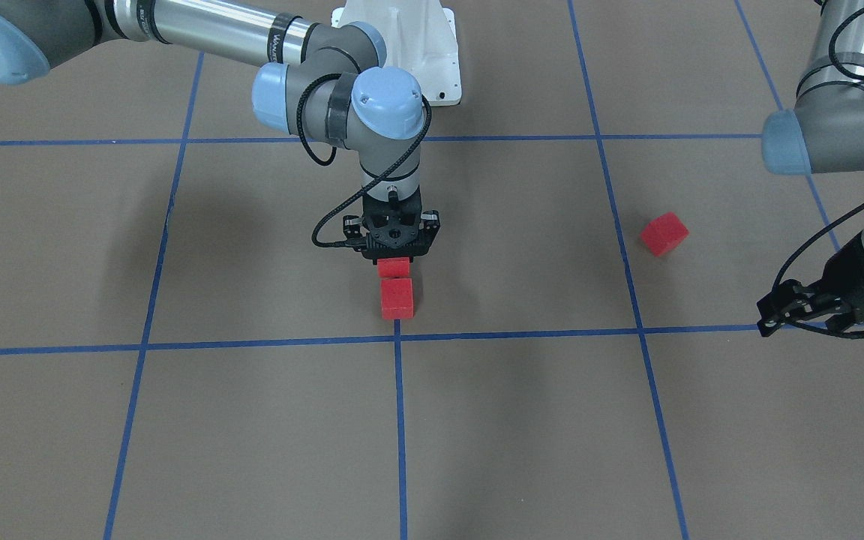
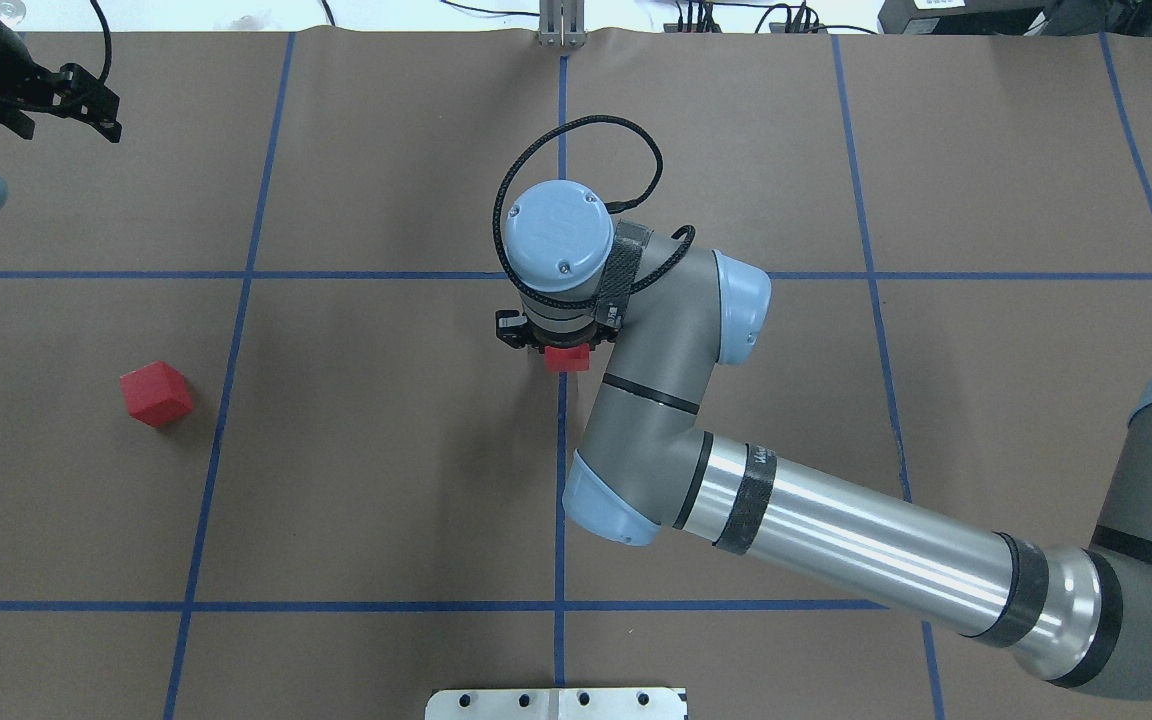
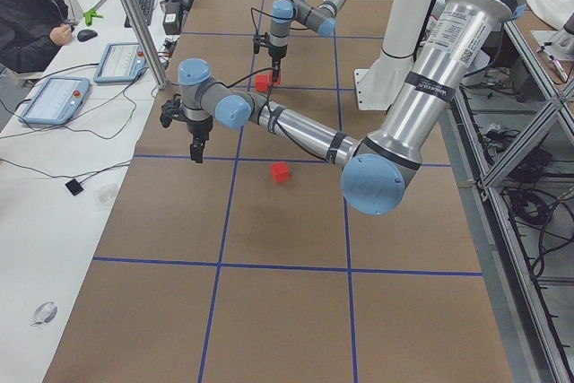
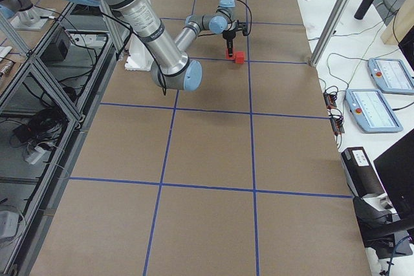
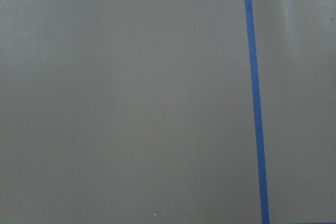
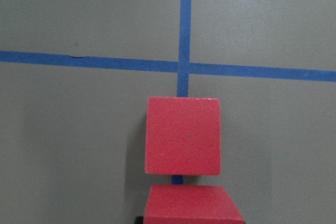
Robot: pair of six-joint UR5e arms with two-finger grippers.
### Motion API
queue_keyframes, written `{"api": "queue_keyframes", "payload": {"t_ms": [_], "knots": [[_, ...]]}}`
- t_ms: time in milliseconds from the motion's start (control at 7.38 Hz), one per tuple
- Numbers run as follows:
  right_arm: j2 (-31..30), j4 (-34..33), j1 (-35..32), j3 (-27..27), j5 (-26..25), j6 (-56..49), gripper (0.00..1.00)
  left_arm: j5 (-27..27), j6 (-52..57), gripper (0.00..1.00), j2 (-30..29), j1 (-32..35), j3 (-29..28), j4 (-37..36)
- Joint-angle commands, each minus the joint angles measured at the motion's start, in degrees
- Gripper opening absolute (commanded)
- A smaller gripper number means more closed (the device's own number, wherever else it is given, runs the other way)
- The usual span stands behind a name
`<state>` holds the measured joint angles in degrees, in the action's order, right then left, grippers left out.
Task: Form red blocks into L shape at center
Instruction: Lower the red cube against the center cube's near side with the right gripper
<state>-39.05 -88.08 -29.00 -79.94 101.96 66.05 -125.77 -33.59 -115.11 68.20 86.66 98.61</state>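
Two red blocks are in a row just on the robot's side of the center crossing (image 1: 397, 337). One block (image 1: 397, 298) rests on the table just short of the crossing, also in the right wrist view (image 6: 182, 135). My right gripper (image 1: 394, 255) points straight down and is shut on the second block (image 1: 394, 266), which hangs right behind the first with a thin gap between them (image 6: 191, 205). The third block (image 1: 664, 233) lies apart, turned at an angle, about one grid square toward my left side (image 2: 156, 393). My left gripper (image 1: 766, 315) is open and empty, far from it (image 2: 108, 115).
The robot's white base (image 1: 402, 45) stands behind the blocks. My right arm's elbow and forearm (image 2: 836, 540) stretch over the table's right half. An operator (image 3: 31, 6) sits at a side desk with tablets (image 3: 54, 100). The left wrist view shows only brown paper and a tape line (image 5: 254, 103).
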Motion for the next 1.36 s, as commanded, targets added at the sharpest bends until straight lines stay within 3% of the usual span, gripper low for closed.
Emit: {"api": "queue_keyframes", "payload": {"t_ms": [0, 1220], "knots": [[0.0, 1.9, 0.0, 1.3, 0.0, -0.7, 0.0, 0.0, -0.1, 1.0, 0.0, 0.0, 0.0, 0.0], [0.0, 2.8, -1.0, 1.9, 0.0, -1.4, 0.0, 0.0, -0.1, 1.0, 0.0, 0.0, 0.0, 0.1]]}}
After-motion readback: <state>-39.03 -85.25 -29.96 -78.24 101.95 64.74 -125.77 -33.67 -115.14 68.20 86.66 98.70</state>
